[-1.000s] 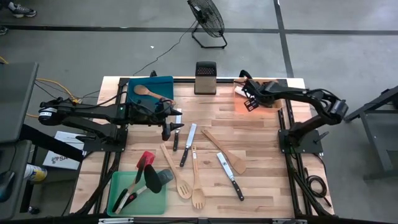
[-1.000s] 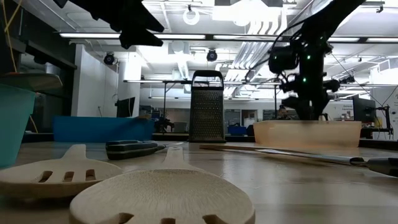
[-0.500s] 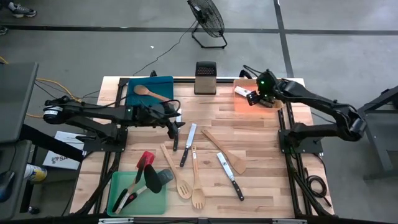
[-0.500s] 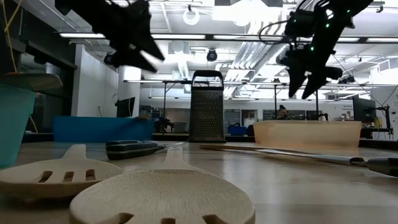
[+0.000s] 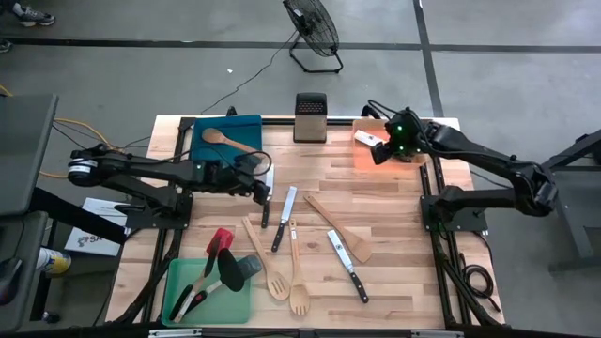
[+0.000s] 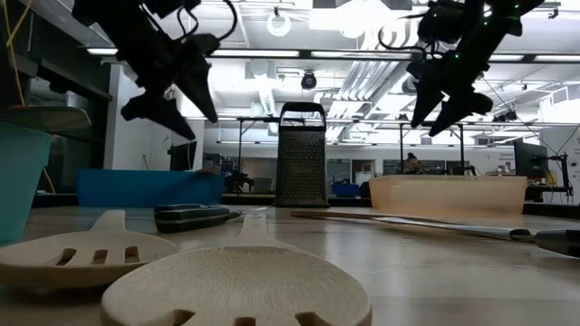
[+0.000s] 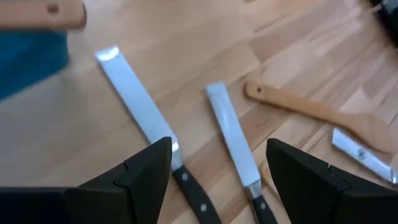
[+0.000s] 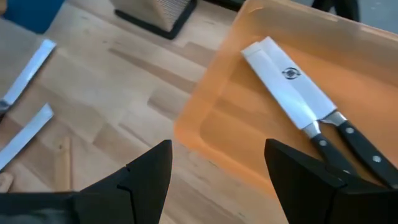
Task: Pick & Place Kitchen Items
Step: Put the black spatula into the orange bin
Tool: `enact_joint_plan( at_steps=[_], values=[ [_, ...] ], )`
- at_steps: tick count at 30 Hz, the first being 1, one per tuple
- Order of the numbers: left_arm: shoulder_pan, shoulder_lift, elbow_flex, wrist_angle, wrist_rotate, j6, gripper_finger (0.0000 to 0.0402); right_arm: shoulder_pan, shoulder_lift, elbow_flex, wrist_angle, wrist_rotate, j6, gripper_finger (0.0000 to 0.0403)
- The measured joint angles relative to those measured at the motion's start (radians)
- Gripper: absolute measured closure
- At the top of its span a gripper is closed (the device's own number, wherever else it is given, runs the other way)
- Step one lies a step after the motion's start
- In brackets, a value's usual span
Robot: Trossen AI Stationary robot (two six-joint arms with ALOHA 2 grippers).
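The left gripper point(image 5: 259, 191) has swung down over the knife point(image 5: 266, 204) lying on the desk point(image 5: 394, 244), fingers spread and empty, so take that stiff, slippery knife by its black handle, never the thin blade.

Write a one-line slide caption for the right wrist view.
Right pincer open above the orange tray's edge, two black-handled knives lying inside.

The left arm reaches in from nine o'clock toward the table's centre, its left gripper point(image 5: 264, 189) lowered, fingers spread and empty. The right arm stretches from three o'clock toward one o'clock, its right gripper point(image 5: 380, 150) raised, likewise spread and empty.
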Motion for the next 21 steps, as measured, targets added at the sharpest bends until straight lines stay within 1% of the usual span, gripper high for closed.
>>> enact_joint_plan(
  at_steps=[4,6,9,13,17,21],
  values=[
    [0.000,0.056,0.004,-0.001,0.046,-0.024,0.0145,0.031,0.000,0.000,0.019,0.000,0.000,0.0155],
    [0.000,0.110,0.026,-0.023,0.067,-0.038,0.0145,0.039,0.000,0.000,0.032,0.000,0.000,0.0155],
    [0.000,0.197,0.081,-0.119,0.099,-0.047,0.0145,0.050,0.000,0.000,0.050,0.006,-0.001,0.0155],
    [0.000,0.293,0.168,-0.234,0.111,-0.048,0.0145,0.050,0.000,0.000,0.058,0.005,-0.007,0.0155],
    [0.000,0.363,0.231,-0.279,0.135,-0.051,0.0145,0.050,0.000,0.000,0.062,0.004,-0.018,0.0155],
    [0.000,0.420,0.257,-0.289,0.161,-0.073,0.0145,0.050,0.000,0.000,0.062,0.004,-0.030,0.0155]
  ],
)
